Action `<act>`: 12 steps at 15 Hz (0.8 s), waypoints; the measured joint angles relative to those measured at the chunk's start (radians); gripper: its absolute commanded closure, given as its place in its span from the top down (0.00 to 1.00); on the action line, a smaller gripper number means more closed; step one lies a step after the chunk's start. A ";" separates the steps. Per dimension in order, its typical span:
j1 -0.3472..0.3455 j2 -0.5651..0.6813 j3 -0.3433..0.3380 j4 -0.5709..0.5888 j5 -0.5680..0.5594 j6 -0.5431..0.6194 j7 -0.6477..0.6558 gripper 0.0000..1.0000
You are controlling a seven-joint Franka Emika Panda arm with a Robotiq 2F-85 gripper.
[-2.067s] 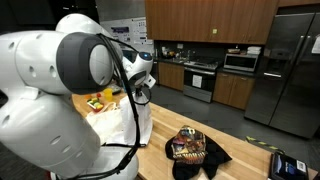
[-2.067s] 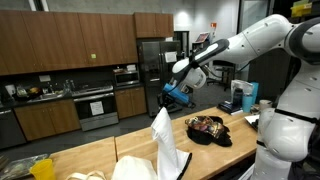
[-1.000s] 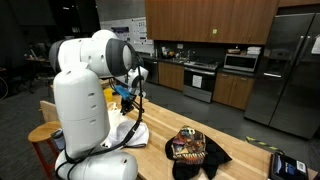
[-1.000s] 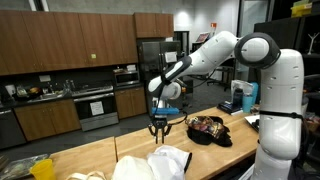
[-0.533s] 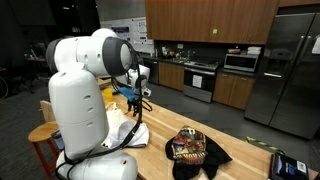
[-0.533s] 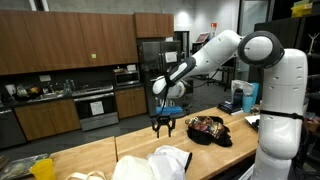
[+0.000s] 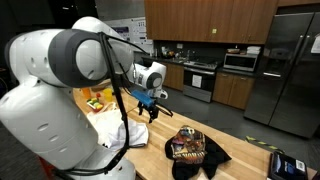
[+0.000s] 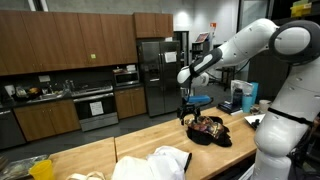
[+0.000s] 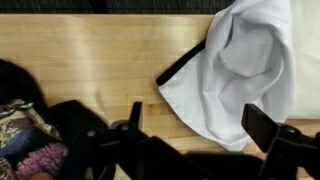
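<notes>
Now that the pincer (image 7: 150,102) has let go of the crumpled white cloth it hung low over a second ago, in an exterior view it stands lower and has swung toward the black heap of clothing with a patterned piece on top (image 7: 195,150). Its fingers are spread and empty. The robot's white body hides little of the cloth here. By my judgement the cloth is set down and free of the arm.

In an exterior view from across the room, the pincer (image 8: 190,112) hangs near the heap (image 8: 207,130), over its edge on the cloth's side. The white cloth (image 8: 165,162) lies slack on the light wooden table (image 8: 100,155), apart from the heap.

In the wrist view, the cloth (image 9: 245,70) lies on bare planks (image 9: 100,60) beside the heap (image 9: 20,110).

Behind the heap are dark wooden cabinets (image 7: 200,20) and a steel refrigerator (image 7: 290,70).
</notes>
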 measured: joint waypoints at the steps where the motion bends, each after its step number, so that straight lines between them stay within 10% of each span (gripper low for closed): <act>1: -0.003 -0.013 -0.005 -0.013 -0.002 -0.005 -0.012 1.00; 12: 0.032 -0.013 0.065 -0.031 -0.044 0.027 -0.122 1.00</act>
